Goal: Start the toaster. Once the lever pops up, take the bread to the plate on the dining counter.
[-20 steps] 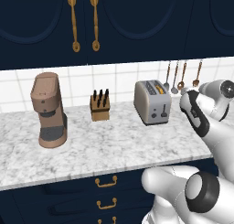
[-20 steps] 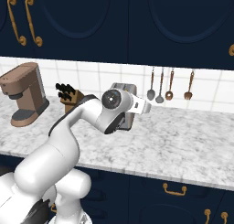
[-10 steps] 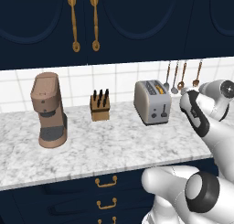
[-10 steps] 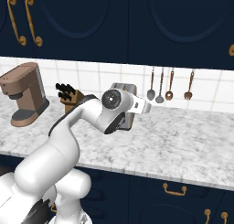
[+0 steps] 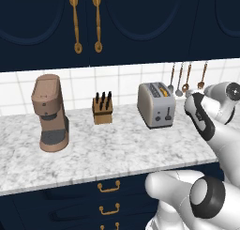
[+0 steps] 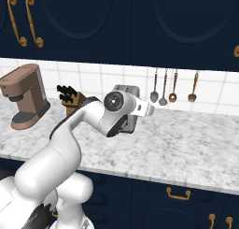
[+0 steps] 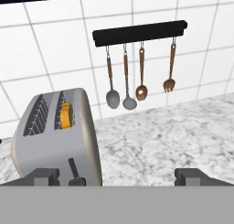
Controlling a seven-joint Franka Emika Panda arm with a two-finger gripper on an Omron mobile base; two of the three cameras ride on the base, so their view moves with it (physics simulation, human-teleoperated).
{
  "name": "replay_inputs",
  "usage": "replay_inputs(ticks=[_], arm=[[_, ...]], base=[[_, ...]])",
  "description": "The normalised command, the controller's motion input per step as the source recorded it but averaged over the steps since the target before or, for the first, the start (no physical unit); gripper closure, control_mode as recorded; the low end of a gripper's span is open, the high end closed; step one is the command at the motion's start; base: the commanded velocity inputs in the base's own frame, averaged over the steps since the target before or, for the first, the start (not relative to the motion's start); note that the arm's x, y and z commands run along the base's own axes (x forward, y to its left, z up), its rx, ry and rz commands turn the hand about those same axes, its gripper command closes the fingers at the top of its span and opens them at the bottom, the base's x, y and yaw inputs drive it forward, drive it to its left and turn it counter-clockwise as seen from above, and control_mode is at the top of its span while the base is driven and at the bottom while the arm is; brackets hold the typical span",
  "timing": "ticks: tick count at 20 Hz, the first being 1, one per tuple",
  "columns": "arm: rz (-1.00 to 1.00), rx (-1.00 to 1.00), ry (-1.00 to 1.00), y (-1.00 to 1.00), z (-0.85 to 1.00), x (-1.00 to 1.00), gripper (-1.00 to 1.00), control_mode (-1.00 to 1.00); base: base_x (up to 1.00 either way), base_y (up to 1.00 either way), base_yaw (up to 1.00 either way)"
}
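The silver-grey toaster (image 5: 156, 104) stands at the back of the marble worktop (image 5: 108, 149), and the arm partly covers it in the right base view (image 6: 127, 89). A golden slice of bread (image 7: 66, 115) sits down in one of its slots (image 5: 163, 90). The dark lever (image 7: 73, 167) is in the slot of the narrow face. My gripper (image 7: 116, 177) is open, just in front of the toaster and to its right. One fingertip (image 7: 45, 176) is level with the toaster's lower face and the other (image 7: 192, 176) is over bare marble. The plate and the dining counter are out of view.
A rail of hanging utensils (image 7: 137, 77) is on the tiled wall right of the toaster. A knife block (image 5: 102, 109) and a brown coffee machine (image 5: 49, 112) stand to its left. Navy cabinets with gold handles (image 5: 75, 22) hang above the worktop.
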Motion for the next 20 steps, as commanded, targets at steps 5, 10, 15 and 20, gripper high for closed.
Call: replay_inputs(ticks=[5, 10, 15, 20], arm=[[0.0, 0.0, 0.0, 0.0, 0.0, 0.0, -1.0, -1.0], [0.0, 0.0, 0.0, 0.0, 0.0, 0.0, -1.0, -1.0], [0.0, 0.0, 0.0, 0.0, 0.0, 0.0, -1.0, -1.0], [0.0, 0.0, 0.0, 0.0, 0.0, 0.0, -1.0, -1.0]], base=[[0.0, 0.0, 0.0], [0.0, 0.0, 0.0], [0.0, 0.0, 0.0], [0.0, 0.0, 0.0]])
